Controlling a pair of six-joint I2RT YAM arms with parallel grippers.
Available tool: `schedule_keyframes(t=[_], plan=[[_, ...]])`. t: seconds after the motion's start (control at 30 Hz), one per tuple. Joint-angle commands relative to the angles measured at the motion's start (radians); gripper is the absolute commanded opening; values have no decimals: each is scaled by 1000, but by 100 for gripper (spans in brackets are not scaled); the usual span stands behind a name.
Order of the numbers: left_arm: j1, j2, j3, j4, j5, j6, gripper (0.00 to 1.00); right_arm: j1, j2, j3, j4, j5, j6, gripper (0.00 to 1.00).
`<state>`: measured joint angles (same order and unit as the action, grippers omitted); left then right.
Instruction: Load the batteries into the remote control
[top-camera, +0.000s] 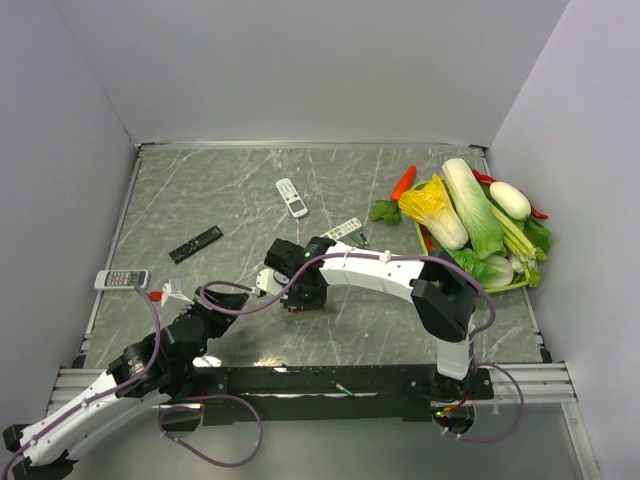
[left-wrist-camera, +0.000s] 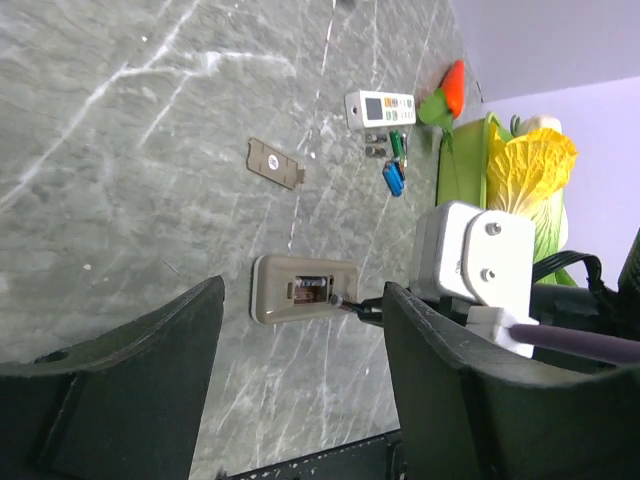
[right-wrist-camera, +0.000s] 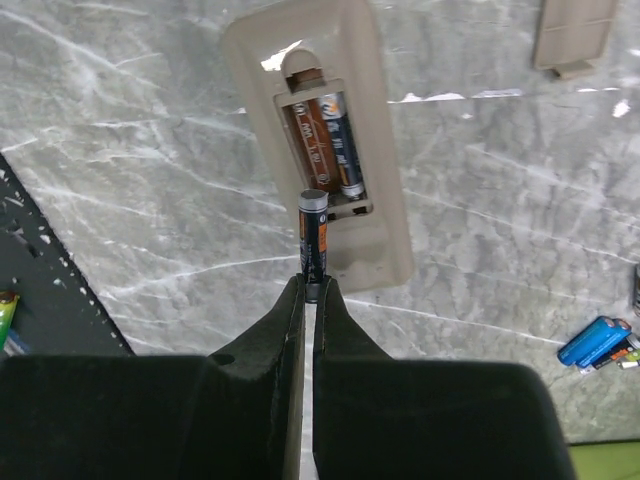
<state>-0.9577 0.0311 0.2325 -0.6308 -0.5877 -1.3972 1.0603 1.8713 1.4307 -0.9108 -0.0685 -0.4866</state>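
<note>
Battery (right-wrist-camera: 314, 225) with lower end hidden in the right gripper (right-wrist-camera: 311, 288), battery cover (right-wrist-camera: 572, 35) cropped by right wrist view's top edge

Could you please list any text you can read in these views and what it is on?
No text is legible.
Print on the held battery, in the right gripper: too blurred.
Print on the seated battery, in the remote control: too blurred.
Button labels on the white remote: too small.
</note>
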Motion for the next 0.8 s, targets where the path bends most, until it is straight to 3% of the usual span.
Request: schedule_keyframes(t=[0.0,0.77], plan=[[2,-28,-1,-50,-40,-40,69,17,32,74,-60,-2,-30,0],[4,-19,1,-37,-34,-26,70,40,126,135,-77,49,-35,9]])
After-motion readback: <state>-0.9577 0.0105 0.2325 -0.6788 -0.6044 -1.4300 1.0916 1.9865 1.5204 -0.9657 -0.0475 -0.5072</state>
